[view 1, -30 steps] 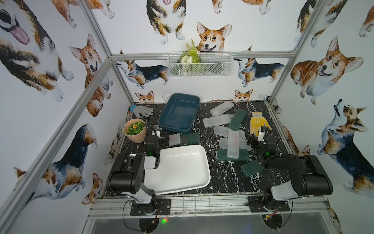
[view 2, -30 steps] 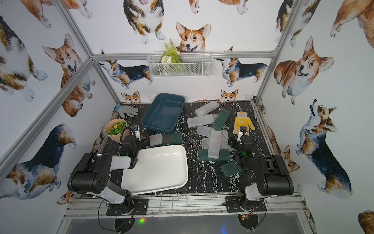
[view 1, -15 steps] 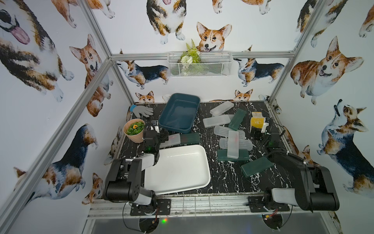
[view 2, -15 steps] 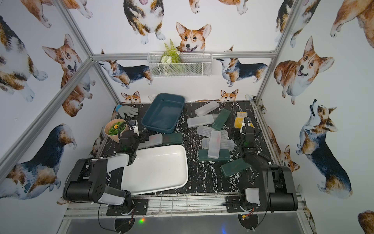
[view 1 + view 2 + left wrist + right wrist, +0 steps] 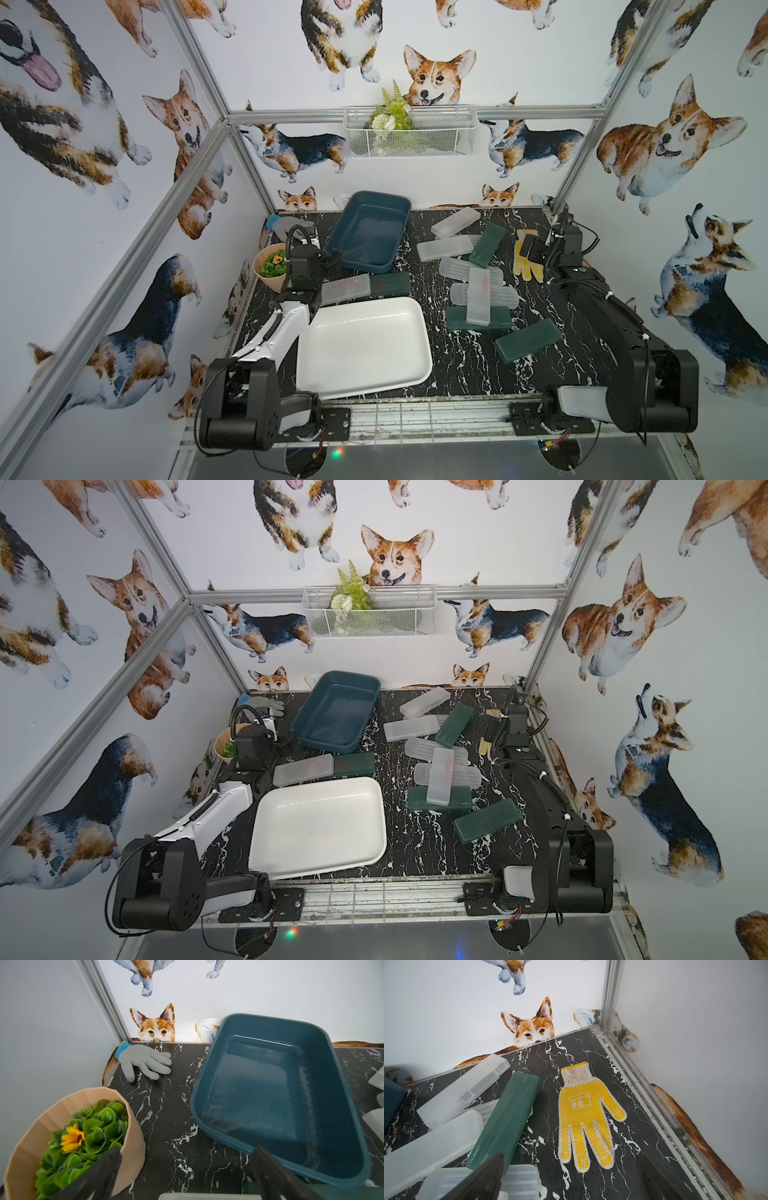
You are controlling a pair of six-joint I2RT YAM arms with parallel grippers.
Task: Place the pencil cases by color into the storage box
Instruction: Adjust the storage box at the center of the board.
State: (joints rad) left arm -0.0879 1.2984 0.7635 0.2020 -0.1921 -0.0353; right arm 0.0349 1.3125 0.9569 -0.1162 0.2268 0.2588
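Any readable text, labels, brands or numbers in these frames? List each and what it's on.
"nusign": small pale lettering near one end of the dark green pencil case, in the right wrist view.
Yellow glove: a pale emblem on the dotted side, with no legible letters.
No other text shows in any view.

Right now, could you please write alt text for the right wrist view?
A yellow dotted glove lies on the black marble tabletop beside a dark green pencil case overlapping frosted white ones; the right gripper's open fingers frame the foreground.
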